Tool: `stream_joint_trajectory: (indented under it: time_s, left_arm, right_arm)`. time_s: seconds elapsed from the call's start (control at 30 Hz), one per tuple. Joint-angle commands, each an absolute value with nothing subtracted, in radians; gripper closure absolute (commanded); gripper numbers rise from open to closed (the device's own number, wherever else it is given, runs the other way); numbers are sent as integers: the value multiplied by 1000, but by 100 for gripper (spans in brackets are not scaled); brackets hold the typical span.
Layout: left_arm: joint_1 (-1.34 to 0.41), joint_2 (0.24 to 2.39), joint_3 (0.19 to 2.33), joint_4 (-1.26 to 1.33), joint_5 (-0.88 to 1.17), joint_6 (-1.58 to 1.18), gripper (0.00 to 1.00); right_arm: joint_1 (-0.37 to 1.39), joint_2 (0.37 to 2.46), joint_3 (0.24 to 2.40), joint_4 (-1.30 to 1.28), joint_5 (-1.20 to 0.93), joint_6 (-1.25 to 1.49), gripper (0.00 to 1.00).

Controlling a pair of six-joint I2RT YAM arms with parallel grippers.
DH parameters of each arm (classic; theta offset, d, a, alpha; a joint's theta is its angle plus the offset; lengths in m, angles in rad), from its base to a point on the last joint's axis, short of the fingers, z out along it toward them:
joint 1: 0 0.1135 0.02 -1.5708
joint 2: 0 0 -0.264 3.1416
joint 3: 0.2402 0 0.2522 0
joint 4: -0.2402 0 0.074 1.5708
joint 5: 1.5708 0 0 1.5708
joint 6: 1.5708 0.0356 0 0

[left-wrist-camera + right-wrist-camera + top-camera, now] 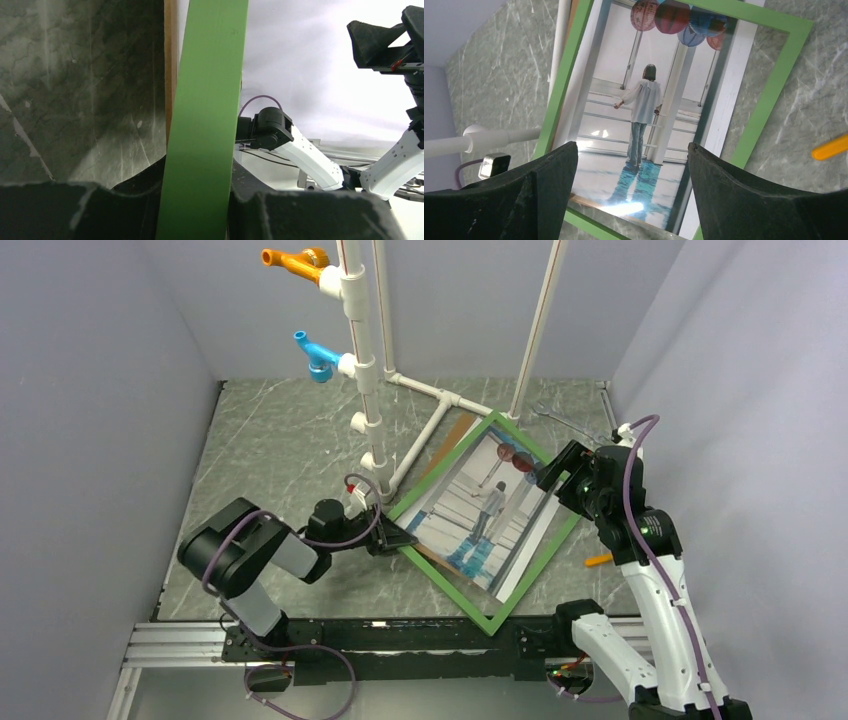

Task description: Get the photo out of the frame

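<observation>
The frame (535,565), with bright green rails, is held as a diamond above the marble table. My left gripper (396,538) is shut on its left corner. In the left wrist view the green rail (205,115) runs upright between the black fingers of that gripper (197,205). The photo (490,508), a person under red and blue balloons, lies inside the rails, with marble showing between its lower edge and the rail. My right gripper (560,478) hovers open over the frame's right rail. In its wrist view the open right gripper (631,152) is above the photo (644,100) and touches nothing; the frame (769,95) surrounds the photo.
A brown backing board (452,437) pokes out behind the frame's upper left rail, its edge (170,75) beside the green rail. A white pipe stand (365,370) with orange and blue pegs rises at the back. An orange piece (598,560) lies right of the frame.
</observation>
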State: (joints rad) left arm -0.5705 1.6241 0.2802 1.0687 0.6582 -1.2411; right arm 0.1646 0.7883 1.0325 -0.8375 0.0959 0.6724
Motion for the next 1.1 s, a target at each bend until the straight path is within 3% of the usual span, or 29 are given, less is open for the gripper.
stream_joint_trajectory:
  time_s: [0.0, 0.3, 0.4, 0.53, 0.67, 0.87, 1.07]
  left_arm:
    - [-582, 1724, 257, 1249, 717, -1289, 100]
    - [-578, 1842, 209, 1389, 680, -1307, 98]
    - [-578, 1834, 194, 1394, 666, -1297, 82]
    - [-578, 1787, 187, 1327, 644, -1261, 37]
    - [-578, 1706, 176, 1177, 606, -1203, 2]
    - [-578, 1563, 181, 927, 549, -1107, 1]
    - [-580, 1408, 230, 620, 469, -1004, 1]
  right_arm:
    - [165, 795, 1023, -808, 97, 656, 18]
    - [166, 802, 1003, -802, 92, 653, 18]
    - [166, 805, 995, -795, 88, 653, 18]
    - [165, 812, 980, -785, 82, 653, 18]
    - [166, 814, 944, -782, 98, 645, 17]
    - [149, 886, 846, -764, 162, 659, 7]
    - [-30, 1021, 709, -672, 19, 694, 4]
